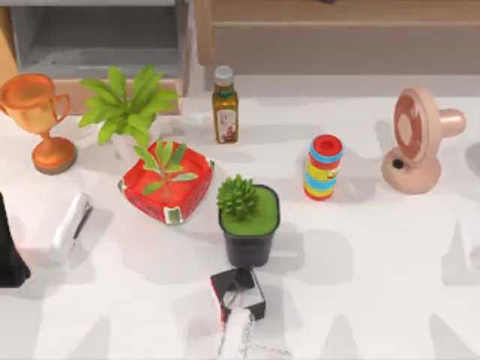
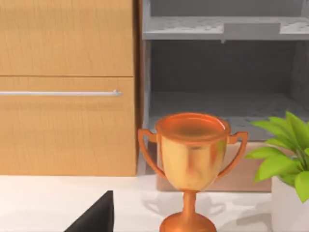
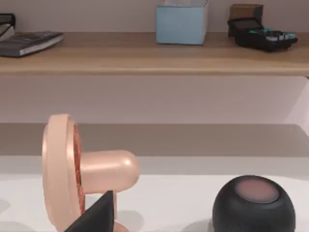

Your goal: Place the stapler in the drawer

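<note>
The stapler [image 1: 70, 226], white and elongated, lies flat on the table at the left, in front of the trophy. The drawer [image 1: 97, 36] stands pulled open at the back left, grey inside, with its tan front panel [image 1: 75, 94] facing the table. In the left wrist view the drawer [image 2: 222, 108] gapes behind the trophy. My left arm [image 1: 9, 251] is a dark shape at the table's left edge, a short way left of the stapler and apart from it. A dark part of my left gripper [image 2: 96, 217] and of my right gripper [image 3: 96, 217] juts into each wrist view.
An orange trophy [image 1: 37, 112], a leafy plant [image 1: 124, 105] and a red planter [image 1: 166, 182] stand between the stapler and the drawer. Further right are a bottle [image 1: 225, 105], a potted succulent [image 1: 247, 217], a white-and-black gadget [image 1: 238, 296], a ring stack [image 1: 323, 166], a pink fan [image 1: 416, 139] and a black speaker [image 3: 253, 203].
</note>
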`<action>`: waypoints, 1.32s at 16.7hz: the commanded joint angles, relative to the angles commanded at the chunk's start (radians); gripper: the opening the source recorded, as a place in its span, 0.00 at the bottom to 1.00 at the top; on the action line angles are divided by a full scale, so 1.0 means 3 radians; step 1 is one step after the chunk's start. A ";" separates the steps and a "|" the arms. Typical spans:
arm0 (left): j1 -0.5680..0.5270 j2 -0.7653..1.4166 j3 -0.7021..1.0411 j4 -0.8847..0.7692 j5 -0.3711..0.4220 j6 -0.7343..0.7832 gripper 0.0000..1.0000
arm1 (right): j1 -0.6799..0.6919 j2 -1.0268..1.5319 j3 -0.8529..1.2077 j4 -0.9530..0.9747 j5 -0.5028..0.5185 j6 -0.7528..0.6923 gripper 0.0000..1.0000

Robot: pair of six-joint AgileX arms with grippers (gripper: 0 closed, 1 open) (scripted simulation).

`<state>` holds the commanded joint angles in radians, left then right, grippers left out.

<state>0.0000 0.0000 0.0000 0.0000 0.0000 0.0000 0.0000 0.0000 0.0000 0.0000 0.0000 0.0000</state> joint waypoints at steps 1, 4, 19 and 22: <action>0.0000 0.0000 0.0000 0.0000 0.0000 0.0000 1.00 | 0.0000 0.0000 0.0000 0.0000 0.0000 0.0000 1.00; 0.0028 0.0093 -0.0001 0.0018 0.0053 0.0078 1.00 | 0.0000 0.0000 0.0000 0.0000 0.0000 0.0000 1.00; 0.1023 0.4049 0.1538 0.1959 0.1374 0.2768 1.00 | 0.0000 0.0000 0.0000 0.0000 0.0000 0.0000 1.00; 0.1125 0.4884 0.2126 0.2575 0.1635 0.3420 1.00 | 0.0000 0.0000 0.0000 0.0000 0.0000 0.0000 1.00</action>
<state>0.3375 1.4651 0.6378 0.7725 0.4904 1.0260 0.0000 0.0000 0.0000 0.0000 0.0000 0.0000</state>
